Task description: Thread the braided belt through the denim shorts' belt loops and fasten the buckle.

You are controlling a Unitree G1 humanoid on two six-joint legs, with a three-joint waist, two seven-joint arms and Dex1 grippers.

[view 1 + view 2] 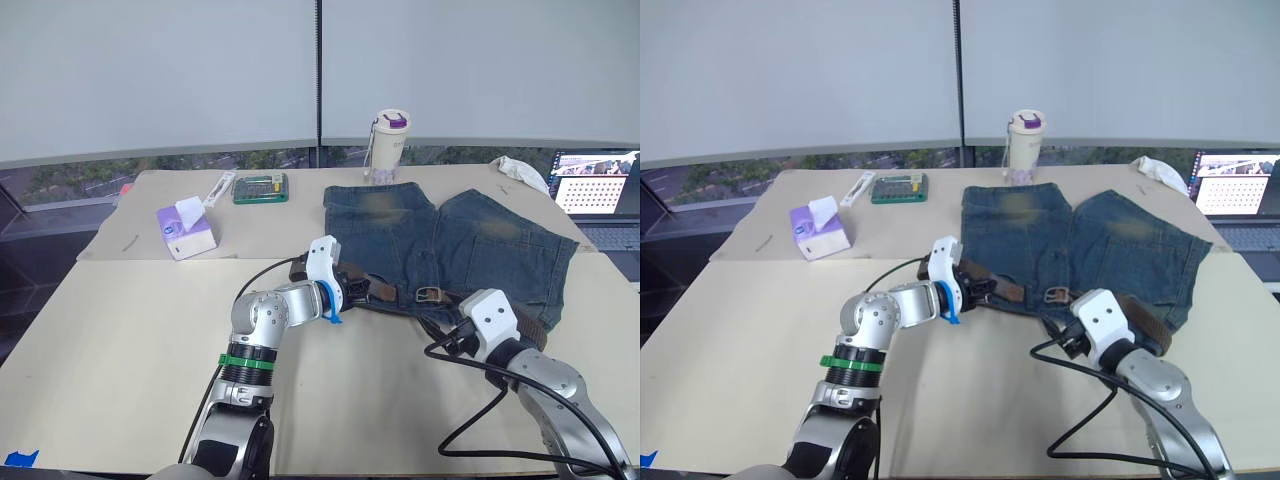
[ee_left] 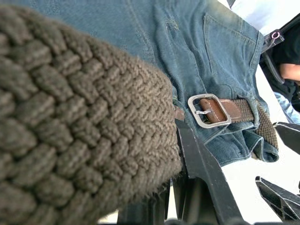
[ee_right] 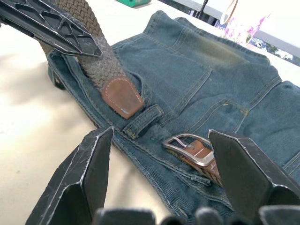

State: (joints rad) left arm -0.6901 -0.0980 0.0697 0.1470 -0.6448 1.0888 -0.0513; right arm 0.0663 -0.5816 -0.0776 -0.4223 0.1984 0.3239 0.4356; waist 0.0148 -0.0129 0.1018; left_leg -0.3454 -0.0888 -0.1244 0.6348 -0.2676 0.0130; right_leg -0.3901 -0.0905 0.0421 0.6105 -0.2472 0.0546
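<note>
Pale beige tabletop [image 1: 130, 330] runs out to a window wall at its far edge, and the denim shorts [image 1: 450, 245] lie flat toward the far right part of it, waistband turned to the near edge where both arms can reach it. A braided belt [image 1: 385, 290] lies along that waistband, already passed through part of it, with the buckle [image 1: 430, 294] resting pale and flat about midway along the band. The left gripper [image 1: 345, 285] is clenched on the belt's free tail, and in the right wrist view that tail's leather tip [image 3: 123, 98] points at one of the belt loops [image 3: 143, 121], just short of it, so the hold looks meant to steer the tip under that strip of denim. The right gripper [image 3: 159, 178] hangs released, fingers spread wide, low over the waistband near the buckle, likely placed to pin the cloth or take the tip once it emerges. My reading is that threading is partly done and fastening has not begun. Along the far edge stand a lidded cup [image 1: 388, 145], a tissue pack [image 1: 186, 230], a green box [image 1: 261, 187], and a laptop [image 1: 600, 195] at the far right corner.
</note>
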